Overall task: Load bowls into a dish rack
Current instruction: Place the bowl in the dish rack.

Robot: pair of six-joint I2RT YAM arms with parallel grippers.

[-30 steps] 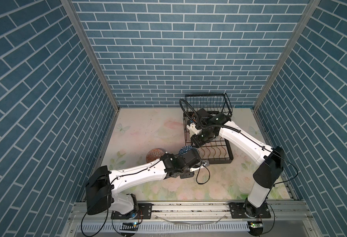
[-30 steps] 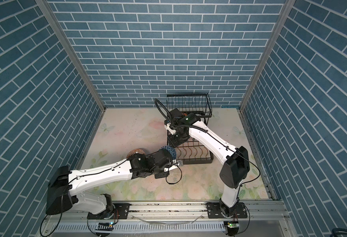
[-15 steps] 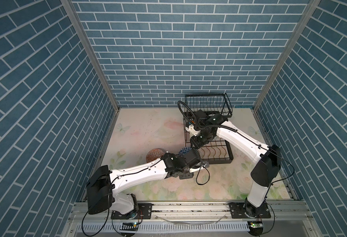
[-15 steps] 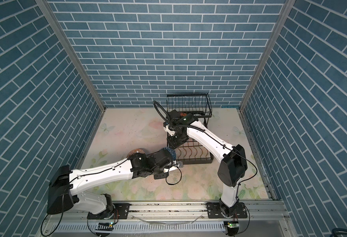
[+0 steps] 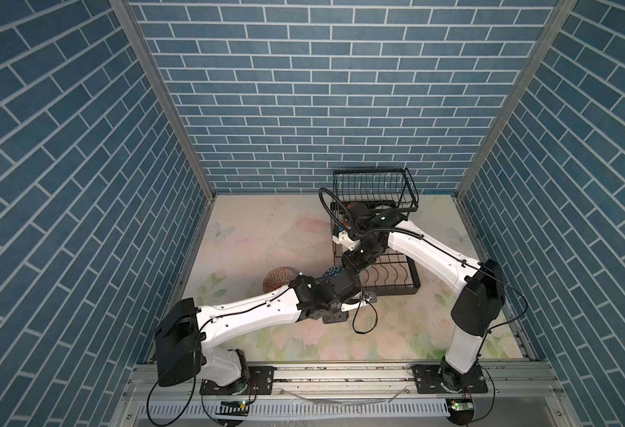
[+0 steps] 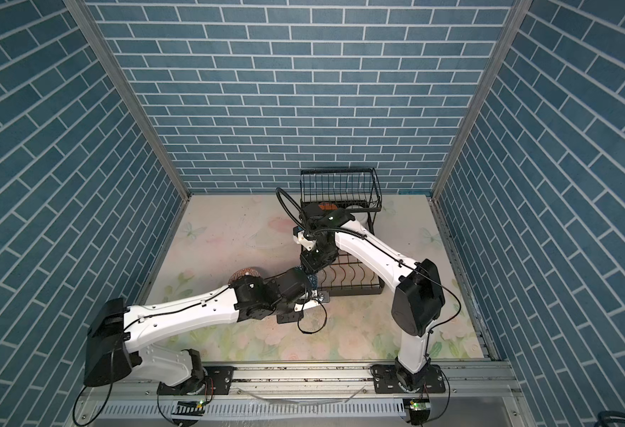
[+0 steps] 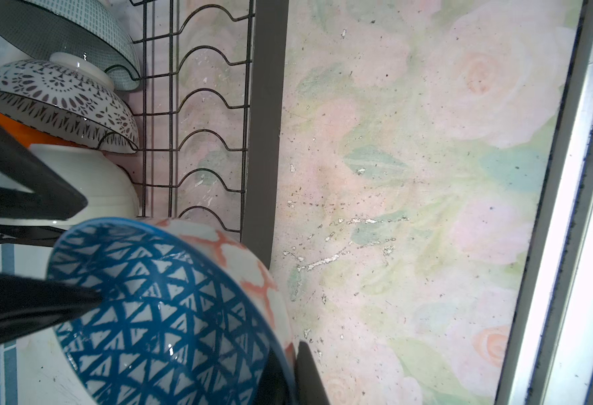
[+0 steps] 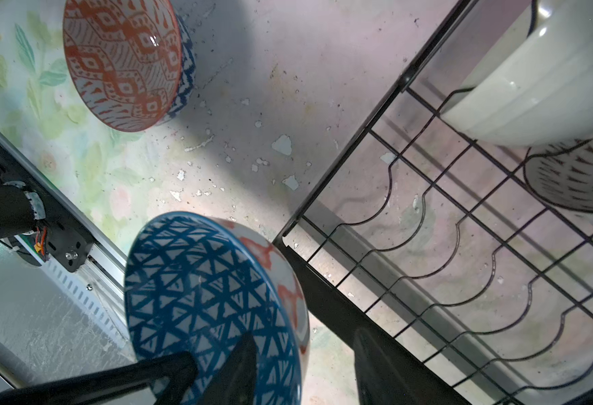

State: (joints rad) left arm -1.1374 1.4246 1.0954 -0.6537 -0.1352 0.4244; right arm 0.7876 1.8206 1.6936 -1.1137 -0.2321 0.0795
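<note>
The left arm [image 5: 251,314] lies low and stretched across the table [image 5: 266,229]. It reaches from its base at the near left to the near-left corner of the dish rack [image 5: 392,292]. The right arm [image 5: 425,251] rises from the near-right base and crosses above the rack's lower tray. Its wrist bends down toward that same corner, so the two hands meet there.

The left hand [image 7: 289,354] is closed on the rim of the blue bowl [image 7: 168,315], with one finger inside and one outside. The bowl is tipped on edge. Its inside has a blue triangle pattern and its white outside has an orange-red lattice. It is just outside the rack's corner, close beside the frame. Whether it touches the table cannot be told.

The right hand [image 8: 303,338] straddles another part of the same rim with its fingers [image 8: 238,368] parted, one inside the bowl and one outside. A gap shows, so it is not clamped.

Toward the rack's far end, four bowls lean in a row: a green bowl [image 7: 60,31], a grey-patterned bowl [image 7: 60,98], an orange bowl [image 7: 18,129] and a cream bowl [image 7: 91,182]. The cream one is nearest the held bowl.

A red bowl [image 8: 123,63] stands upright on the table, near the left arm's wrist and apart from the rack.
</note>
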